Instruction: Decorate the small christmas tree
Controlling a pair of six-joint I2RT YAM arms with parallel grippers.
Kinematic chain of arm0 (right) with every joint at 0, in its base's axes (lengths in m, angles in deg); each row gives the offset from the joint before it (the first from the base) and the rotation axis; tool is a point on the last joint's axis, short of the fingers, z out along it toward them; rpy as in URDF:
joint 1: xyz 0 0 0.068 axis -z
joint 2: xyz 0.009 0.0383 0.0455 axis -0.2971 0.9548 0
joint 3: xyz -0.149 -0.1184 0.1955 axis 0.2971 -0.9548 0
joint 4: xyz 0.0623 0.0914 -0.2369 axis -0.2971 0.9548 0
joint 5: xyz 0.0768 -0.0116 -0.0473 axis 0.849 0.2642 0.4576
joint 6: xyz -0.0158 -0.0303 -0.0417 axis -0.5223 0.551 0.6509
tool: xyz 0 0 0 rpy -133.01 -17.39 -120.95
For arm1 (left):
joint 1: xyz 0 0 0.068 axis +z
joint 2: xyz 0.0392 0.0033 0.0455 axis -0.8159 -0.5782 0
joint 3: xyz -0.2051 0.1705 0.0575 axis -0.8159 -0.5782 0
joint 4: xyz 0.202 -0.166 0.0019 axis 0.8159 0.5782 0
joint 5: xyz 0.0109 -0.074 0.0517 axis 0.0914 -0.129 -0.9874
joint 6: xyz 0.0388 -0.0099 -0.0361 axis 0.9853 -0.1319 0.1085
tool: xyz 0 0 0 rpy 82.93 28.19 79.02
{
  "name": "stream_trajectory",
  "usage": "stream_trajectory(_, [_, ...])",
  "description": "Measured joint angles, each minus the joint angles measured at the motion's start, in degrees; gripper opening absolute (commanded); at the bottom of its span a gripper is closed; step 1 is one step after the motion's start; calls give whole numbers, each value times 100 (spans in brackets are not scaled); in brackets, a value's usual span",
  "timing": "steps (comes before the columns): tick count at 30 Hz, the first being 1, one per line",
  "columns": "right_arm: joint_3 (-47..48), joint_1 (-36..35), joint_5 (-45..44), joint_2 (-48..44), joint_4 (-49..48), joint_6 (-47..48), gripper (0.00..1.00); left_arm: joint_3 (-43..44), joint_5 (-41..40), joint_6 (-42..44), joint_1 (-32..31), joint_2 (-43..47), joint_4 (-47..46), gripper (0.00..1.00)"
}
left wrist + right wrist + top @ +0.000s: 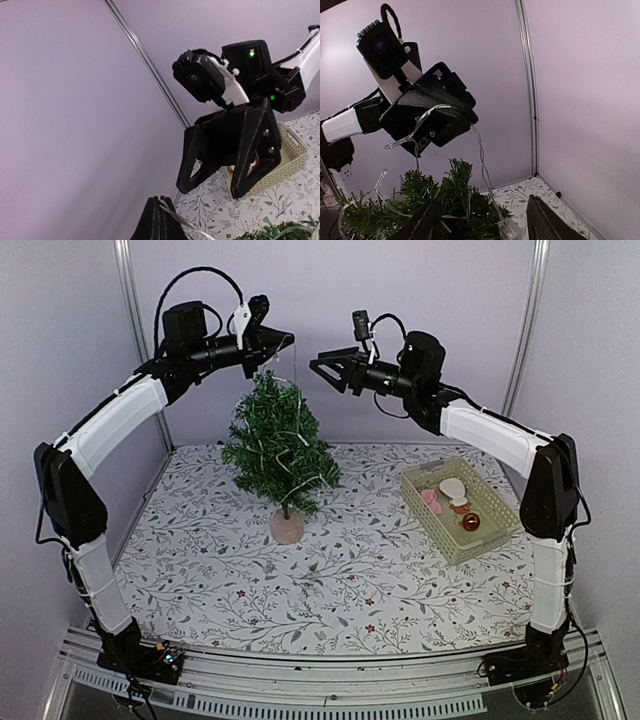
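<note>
The small christmas tree (278, 450) stands on its pale round base (287, 527) at the back left of the table, with a thin light string (295, 390) draped through its branches. My left gripper (285, 340) hangs just above the treetop, shut on that string (180, 220), which runs down from its closed tips (161, 200). My right gripper (318, 368) faces it from the right, open. In the right wrist view the string (482, 160) drops from the left gripper (465, 117) to a small clear box (510, 231) that hangs between my right fingers (427, 220), touching neither.
A yellow-green basket (503, 502) at the right of the table holds several ornaments, among them a pink one (432, 501) and a red ball (470, 523). The flowered cloth (340, 570) covers the table. Walls and a metal post (527, 90) stand close behind.
</note>
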Motion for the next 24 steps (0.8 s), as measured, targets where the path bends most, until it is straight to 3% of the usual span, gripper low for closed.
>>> stream_trajectory(10, [192, -85, 197, 455, -293, -151, 61, 0, 24, -57, -35, -2, -52, 0])
stream_trajectory(15, [273, -199, 227, 575, -363, -153, 56, 0, 44, -94, -42, -31, -120, 0])
stream_trajectory(19, [382, -271, 190, 682, -431, -142, 43, 0, 83, -153, -48, -105, -208, 0])
stream_trajectory(24, [439, -310, 33, 841, -459, -149, 11, 0, 136, -192, -52, -184, -321, 0])
